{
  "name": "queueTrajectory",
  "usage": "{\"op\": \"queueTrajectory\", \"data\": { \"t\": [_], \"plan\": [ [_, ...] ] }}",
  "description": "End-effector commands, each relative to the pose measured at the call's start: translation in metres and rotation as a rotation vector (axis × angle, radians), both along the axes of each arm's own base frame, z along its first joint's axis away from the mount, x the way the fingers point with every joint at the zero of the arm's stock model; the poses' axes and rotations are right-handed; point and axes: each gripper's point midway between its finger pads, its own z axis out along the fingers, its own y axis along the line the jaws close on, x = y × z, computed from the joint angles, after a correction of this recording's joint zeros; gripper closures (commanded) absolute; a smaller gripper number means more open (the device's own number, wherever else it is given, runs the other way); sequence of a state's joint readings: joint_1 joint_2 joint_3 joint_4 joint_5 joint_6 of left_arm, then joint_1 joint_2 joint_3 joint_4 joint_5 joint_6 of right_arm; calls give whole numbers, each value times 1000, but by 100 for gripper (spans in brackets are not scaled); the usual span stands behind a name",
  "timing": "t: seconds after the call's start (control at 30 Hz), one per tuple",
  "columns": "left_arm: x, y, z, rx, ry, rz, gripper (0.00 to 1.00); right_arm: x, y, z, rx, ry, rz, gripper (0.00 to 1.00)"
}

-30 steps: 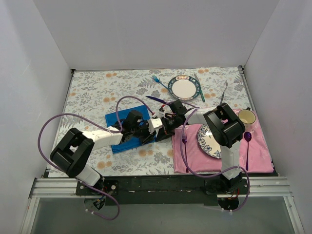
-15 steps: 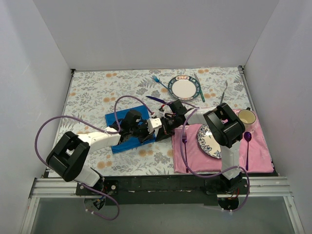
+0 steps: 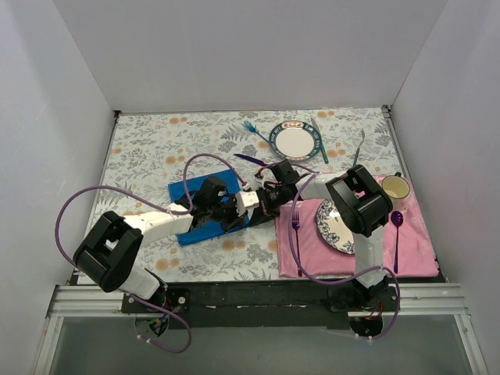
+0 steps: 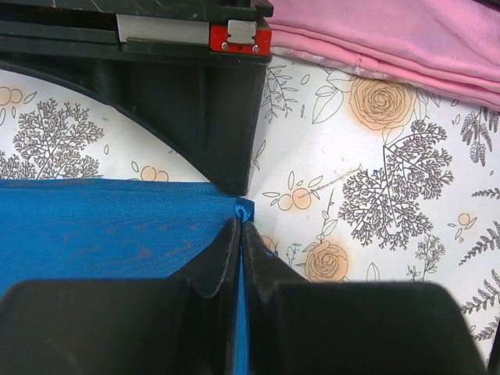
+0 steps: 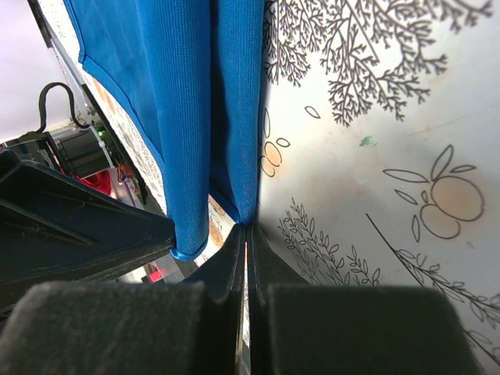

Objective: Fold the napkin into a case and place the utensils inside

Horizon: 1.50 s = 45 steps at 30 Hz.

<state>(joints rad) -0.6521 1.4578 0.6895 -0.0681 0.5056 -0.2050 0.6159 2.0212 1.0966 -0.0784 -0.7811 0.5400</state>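
Note:
The blue napkin [image 3: 190, 191] lies partly folded on the floral tablecloth, left of centre. My left gripper [image 3: 233, 214] and right gripper [image 3: 255, 205] meet tip to tip at its right edge. In the left wrist view the left gripper [image 4: 241, 228] is shut on the napkin's [image 4: 101, 226] right corner, with blue cloth showing between the fingers. In the right wrist view the right gripper [image 5: 246, 232] is shut, pinching the end of a napkin [image 5: 180, 94] fold at its tips. The light-blue fork [image 3: 251, 127] and dark purple knife [image 3: 250, 158] lie behind the grippers, untouched.
A blue-rimmed plate [image 3: 295, 141] with a teal knife [image 3: 319, 142] stands at the back. The pink placemat [image 3: 410, 250] at the right carries a patterned plate [image 3: 334, 226], a magenta fork [image 3: 296, 233], a mug [image 3: 395, 187] and a purple spoon [image 3: 397, 226]. The placemat's edge [image 4: 391, 35] lies near the left gripper.
The left arm's elbow and cable have shifted slightly to the left. Both grippers stay shut at the napkin's right edge in nearly the same place.

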Motion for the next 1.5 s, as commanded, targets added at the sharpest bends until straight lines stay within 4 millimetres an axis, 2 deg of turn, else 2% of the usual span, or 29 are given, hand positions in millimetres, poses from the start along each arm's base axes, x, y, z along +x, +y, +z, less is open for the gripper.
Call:
{"op": "queueTrajectory", "data": {
  "t": [0.0,0.23,0.33,0.37,0.5,0.53,0.6,0.63,0.73,0.83,0.87,0.93,0.97,1.0,1.03,1.17,1.2,1.23,1.27,1.33,1.37,1.4,1.43,1.47],
  "plan": [
    [9,-12,14,-33,-33,-16,100,0,1,-8,-6,-2,1,99],
    [20,-17,9,-31,-18,19,100,-1,1,-7,-5,4,3,99],
    [19,-16,12,-29,-23,14,96,-1,1,-5,-2,-4,8,99],
    [18,-14,12,-23,-24,16,93,-2,0,-5,-5,-11,14,99],
    [5,-2,20,-21,12,40,65,-6,-5,-6,-18,-16,22,99],
    [4,-1,35,-52,-5,44,61,-7,-7,-6,-22,-22,25,99],
    [1,7,46,-86,20,84,52,-10,-10,-5,-25,-34,33,99],
    [1,9,63,-123,3,99,50,-10,-11,-5,-25,-40,37,99],
    [1,24,84,-180,39,179,46,-13,-15,-3,-34,-61,41,99],
    [9,45,98,-243,118,301,42,-14,-17,2,-28,-83,51,99],
    [19,60,105,-271,130,373,41,-14,-16,5,-22,-96,57,98],
    [22,72,112,-322,204,446,38,-15,-19,7,-25,-110,70,86],
    [31,86,116,-345,210,506,35,-14,-19,11,-20,-125,78,83],
    [31,93,118,-359,235,532,34,-16,-20,11,-32,-119,84,79],
    [31,97,119,-378,259,550,33,-16,-21,12,-36,-119,86,70],
    [43,134,117,-444,343,713,32,-14,-22,22,-50,-139,118,53],
    [46,136,115,-456,363,725,31,-13,-23,24,-52,-147,121,46],
    [52,149,116,-480,370,768,31,-15,-25,25,-64,-139,125,33],
    [57,157,119,-510,384,794,31,-14,-26,28,-67,-147,129,31],
    [66,163,125,-558,414,828,26,-13,-28,33,-82,-168,145,15],
    [68,167,127,-578,427,837,22,-15,-32,40,-87,-179,153,13],
    [71,165,135,-603,444,828,11,-12,-34,46,-87,-221,176,11],
    [72,165,135,-612,459,825,3,-11,-36,54,-76,-253,193,6],
    [73,163,138,-622,470,812,2,-9,-38,70,-59,-292,202,5]
  ]
}}
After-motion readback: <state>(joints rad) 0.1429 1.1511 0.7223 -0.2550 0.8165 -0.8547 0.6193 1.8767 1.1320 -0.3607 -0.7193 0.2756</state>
